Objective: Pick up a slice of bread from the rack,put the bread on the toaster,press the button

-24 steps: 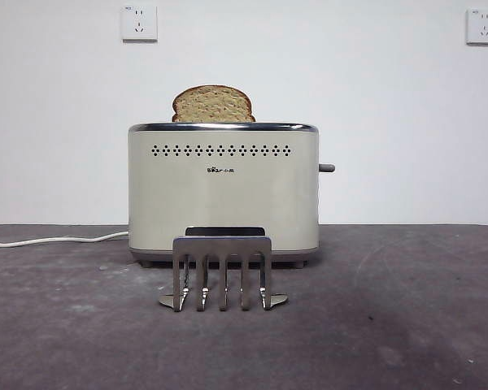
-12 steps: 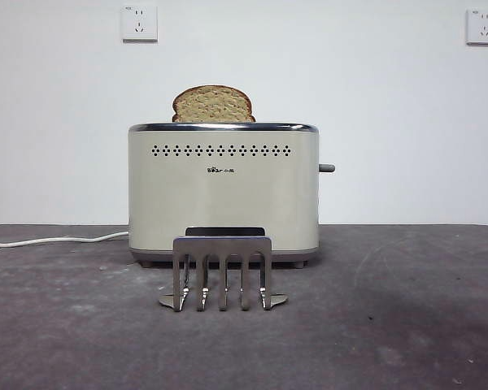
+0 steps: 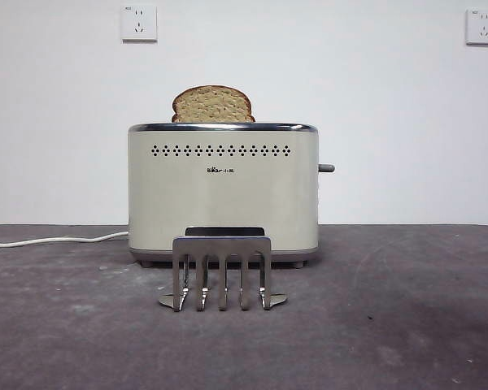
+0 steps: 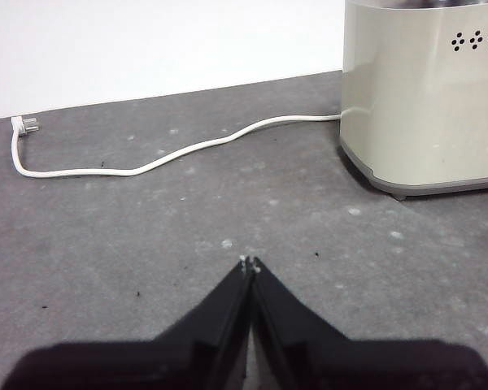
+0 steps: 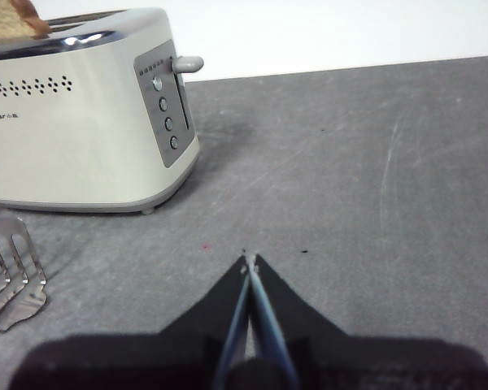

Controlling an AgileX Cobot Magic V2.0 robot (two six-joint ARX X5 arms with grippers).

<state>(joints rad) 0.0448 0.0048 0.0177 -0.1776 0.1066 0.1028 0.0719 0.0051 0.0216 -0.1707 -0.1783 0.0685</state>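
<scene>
The slice of bread stood in the toaster slot, its domed top showing above the chrome rim, while the rack in front of the toaster held nothing. By that layout the pick and the placing looked done, and the lever step was in hand: the button sat high on the narrow control side and, as far as could be judged, had not been pushed down.

The right gripper rested low over the table, jaws pressed together and holding nothing, with the toaster's control side ahead of it and off to one side, well apart. The next move would call for that arm to rise, reach above the button and press straight down.

The left gripper was likewise closed and empty, the white cord lying beyond its tips.

Against the earlier front pictures nothing differed: bread, toaster and rack sat alike, and no arm showed.
</scene>
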